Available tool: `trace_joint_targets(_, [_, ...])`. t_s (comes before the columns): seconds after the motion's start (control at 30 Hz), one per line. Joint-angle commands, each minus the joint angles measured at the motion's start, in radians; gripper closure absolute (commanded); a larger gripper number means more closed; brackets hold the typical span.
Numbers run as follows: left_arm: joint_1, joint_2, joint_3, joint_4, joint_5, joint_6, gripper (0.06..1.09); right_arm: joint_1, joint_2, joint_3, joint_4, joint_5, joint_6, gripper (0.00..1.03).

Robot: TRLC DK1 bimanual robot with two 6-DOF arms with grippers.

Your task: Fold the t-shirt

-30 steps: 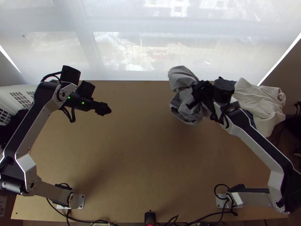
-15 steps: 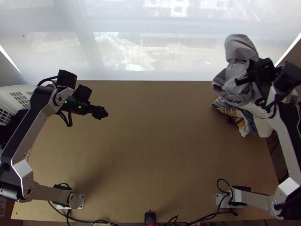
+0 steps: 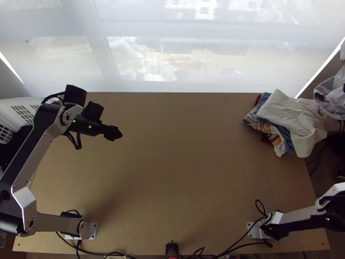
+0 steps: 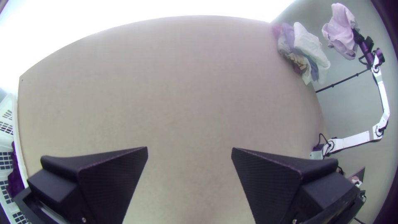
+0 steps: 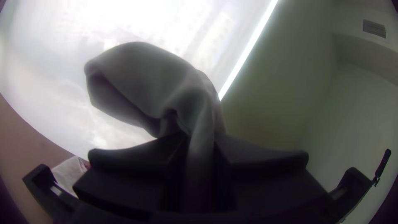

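Top view, left arm: base at the lower left, elbow bent out beyond the table's left side, forearm running up the picture, wrist turned inward over the table (image 3: 185, 172).
Left gripper: the left gripper (image 3: 117, 134) stands over the left part of the table, pointing across it and slightly toward the near edge.
Left jaws: spread wide, bare table between them in the left wrist view.
Right arm: lower link extends sideways from its base past the table's right edge; in the left wrist view it bends and runs far-ward, then angles back at the wrist.
Right gripper: the right gripper (image 3: 343, 87) is out beyond the table's far right corner.
Right jaws: pinching a narrow gathered part of the grey cloth (image 3: 331, 98).
Grey cloth: bunched, held off the table's right side, just beside the clothes pile (image 3: 291, 116).
Clothes pile: heaped at the far right corner, partly over the edge.
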Motion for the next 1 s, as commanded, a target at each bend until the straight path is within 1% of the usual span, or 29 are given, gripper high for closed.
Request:
trace_joint_targets(0.0, [0.019,-0.028,-0.034,0.002,0.001,0.004,0.1,-0.112,0.12,0.047,0.006,-0.055,-0.031,1.0])
trace_joint_targets(0.07, [0.028,-0.043,-0.044,-0.001,0.001,0.006,0.1,-0.096,0.134,0.008,0.012,-0.055,-0.028,1.0])
trace_joint_targets(0.17, [0.049,-0.071,-0.069,-0.009,0.001,0.014,0.1,-0.044,0.139,-0.108,0.075,-0.052,-0.019,1.0])
trace_joint_targets(0.3, [0.101,-0.115,-0.106,-0.02,0.001,0.04,0.1,0.066,0.132,-0.243,0.093,-0.001,0.001,1.0])
trace_joint_targets(0.37, [0.135,-0.131,-0.117,-0.031,0.001,0.058,0.1,0.126,0.126,-0.287,0.093,0.028,0.026,1.0])
trace_joint_targets(0.47, [0.174,-0.146,-0.124,-0.044,0.003,0.08,0.1,0.215,0.116,-0.344,0.093,0.069,0.035,1.0])
trace_joint_targets(0.6, [0.2,-0.155,-0.129,-0.049,0.003,0.092,0.1,0.302,0.099,-0.414,0.126,0.105,0.06,1.0])
trace_joint_targets(0.8, [0.206,-0.148,-0.137,-0.04,0.003,0.092,0.1,0.374,0.014,-0.548,0.143,0.134,0.109,1.0])
trace_joint_targets(0.97, [0.198,-0.126,-0.14,-0.018,0.004,0.084,0.1,0.41,-0.073,-0.687,0.192,0.152,0.112,1.0])
